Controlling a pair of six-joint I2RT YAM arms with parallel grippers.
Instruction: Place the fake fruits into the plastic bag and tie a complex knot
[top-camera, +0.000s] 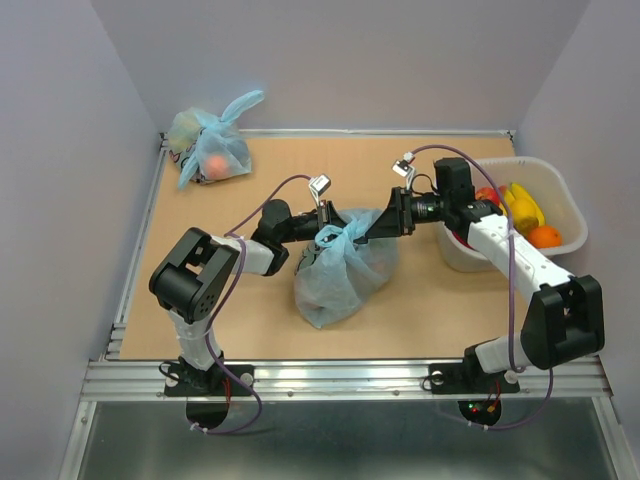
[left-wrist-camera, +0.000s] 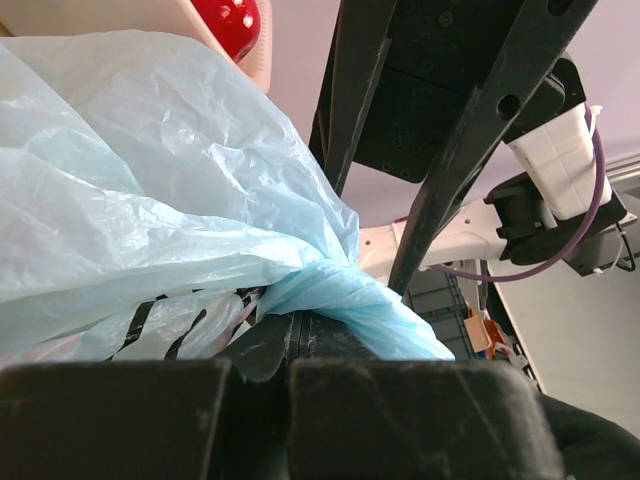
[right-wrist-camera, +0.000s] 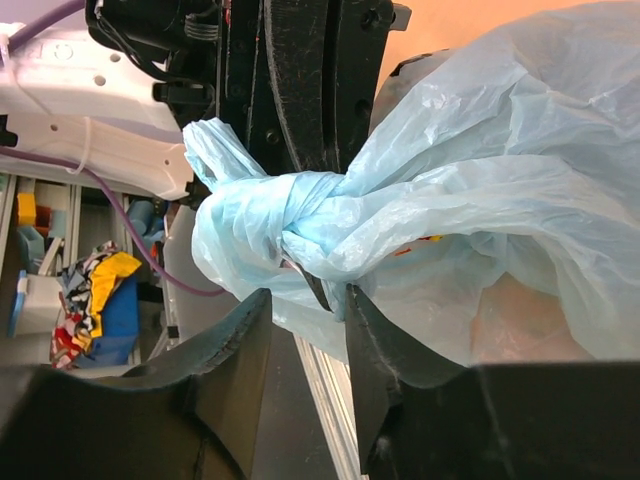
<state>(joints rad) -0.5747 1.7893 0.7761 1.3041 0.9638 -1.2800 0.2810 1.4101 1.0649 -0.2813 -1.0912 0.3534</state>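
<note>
Left end effector (top-camera: 322, 232) and right end effector (top-camera: 372, 226) meet from either side at the knot (top-camera: 334, 236) atop the light-blue plastic bag (top-camera: 340, 280), which sits mid-surface (top-camera: 250, 180). A smaller tied bag (top-camera: 212, 150) lies in the far left corner. Fake fruits (top-camera: 522, 205) (banana, orange, red ones) lie in a translucent tub (top-camera: 468, 258) on the right.

From the left wrist, the left end effector (left-wrist-camera: 293, 325) is shut and poking through a twisted loop of the plastic bag (left-wrist-camera: 150, 200), with the right end effector's fingers (left-wrist-camera: 352, 70) crossing just above.

From the right wrist, the right end effector (right-wrist-camera: 307, 305) stands partly open. Its tips sit either side of a loose fold of the plastic bag (right-wrist-camera: 520, 180) just under the knot (right-wrist-camera: 290, 215), not pinching it.
</note>
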